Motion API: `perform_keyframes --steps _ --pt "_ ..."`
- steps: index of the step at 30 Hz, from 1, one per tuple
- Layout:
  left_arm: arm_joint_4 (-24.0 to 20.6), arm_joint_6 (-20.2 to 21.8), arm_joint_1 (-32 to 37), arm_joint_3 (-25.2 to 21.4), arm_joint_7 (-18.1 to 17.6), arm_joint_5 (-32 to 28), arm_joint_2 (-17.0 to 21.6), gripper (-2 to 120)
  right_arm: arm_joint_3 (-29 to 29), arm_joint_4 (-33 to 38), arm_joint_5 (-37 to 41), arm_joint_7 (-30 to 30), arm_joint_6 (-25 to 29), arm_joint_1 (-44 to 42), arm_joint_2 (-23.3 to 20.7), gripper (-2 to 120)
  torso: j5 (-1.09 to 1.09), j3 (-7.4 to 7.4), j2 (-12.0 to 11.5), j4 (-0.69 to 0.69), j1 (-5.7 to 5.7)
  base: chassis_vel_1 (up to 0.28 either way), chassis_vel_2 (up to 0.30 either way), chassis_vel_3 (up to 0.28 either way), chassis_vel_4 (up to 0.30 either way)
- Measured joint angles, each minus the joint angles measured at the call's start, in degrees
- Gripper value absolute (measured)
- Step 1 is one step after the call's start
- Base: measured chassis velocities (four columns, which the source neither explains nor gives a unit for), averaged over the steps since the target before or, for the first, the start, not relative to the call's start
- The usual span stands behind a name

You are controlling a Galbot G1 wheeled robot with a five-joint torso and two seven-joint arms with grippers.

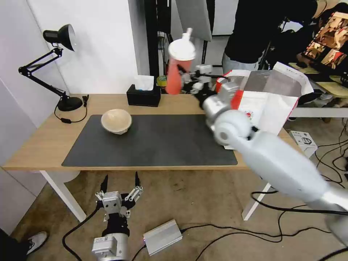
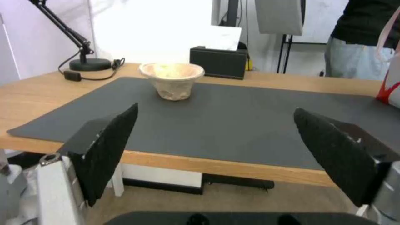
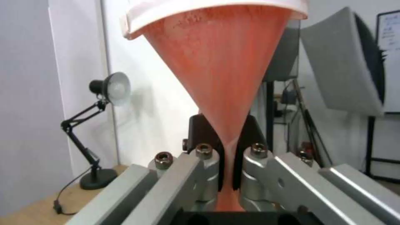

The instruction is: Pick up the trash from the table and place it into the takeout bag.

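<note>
Hanging below the tabletop's (image 1: 47, 145) front edge, the left hand (image 1: 121, 186) is spread and holds nothing, with the beige paper bowl (image 1: 116, 121) upright near the mat's (image 1: 163, 145) back left corner. Past the back edge, the right hand (image 1: 188, 78) pinches the red drink cup (image 1: 175, 74), white-lidded and squeezed flat around its middle, high in the air just left of the open takeout bag (image 1: 268, 101) at the right end.

R gripper (image 1: 187, 80) raised, clamped, L gripper (image 1: 121, 182) low, fingers apart
</note>
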Motion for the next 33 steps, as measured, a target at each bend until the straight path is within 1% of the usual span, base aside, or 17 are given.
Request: perform_keyframes --steps 3,8,17,19,20,23,26,33 --pt "-0.1 0.0 0.0 0.0 0.0 0.0 0.1 100 1.5 2.2 0.9 0.1 -0.4 -0.5 -2.1 2 -0.01 0.00 0.0 0.01 0.00 0.000 0.000 0.000 0.000" --pt "-0.6 -0.1 0.5 0.0 0.0 0.3 -0.1 100 2.1 3.9 1.8 0.3 -0.8 -0.2 -3.5 2 -0.01 0.00 0.0 0.02 0.00 0.000 0.000 0.000 0.000" --pt "-1.5 -0.2 1.2 -0.3 0.0 0.5 0.4 100 4.7 7.2 5.1 0.8 -1.9 0.8 -8.1 2 -0.02 0.01 0.0 0.02 0.00 0.000 0.000 0.000 0.000" --pt "-1.5 -0.2 1.2 -0.3 0.0 0.5 0.5 100 4.9 7.4 5.3 0.8 -1.9 0.8 -8.4 2 -0.02 0.01 0.0 0.02 0.00 0.000 0.000 0.000 0.000" --pt "-1.6 -0.2 1.2 -0.2 0.0 0.5 0.5 100 5.6 7.8 6.1 0.8 -2.2 1.1 -9.4 2 -0.01 0.00 0.0 0.02 0.00 0.000 0.000 0.000 0.000" --pt "-1.6 -0.2 1.2 -0.2 0.0 0.6 0.5 100 6.3 8.1 6.7 0.9 -2.4 1.2 -10.3 2 -0.02 0.01 0.0 0.02 0.00 0.000 0.000 0.000 0.000" --pt "-1.6 -0.4 1.2 0.0 0.0 0.7 0.6 100 7.6 8.8 8.0 1.2 -2.7 1.3 -12.2 2 -0.01 0.00 0.0 0.02 0.00 0.000 0.000 0.000 0.000" --pt "-1.6 -0.4 1.2 0.1 0.0 0.7 0.7 100 10.0 8.6 9.4 1.1 -2.8 0.7 -14.8 2 -0.02 0.00 0.0 0.02 0.00 0.000 0.000 0.000 0.000"
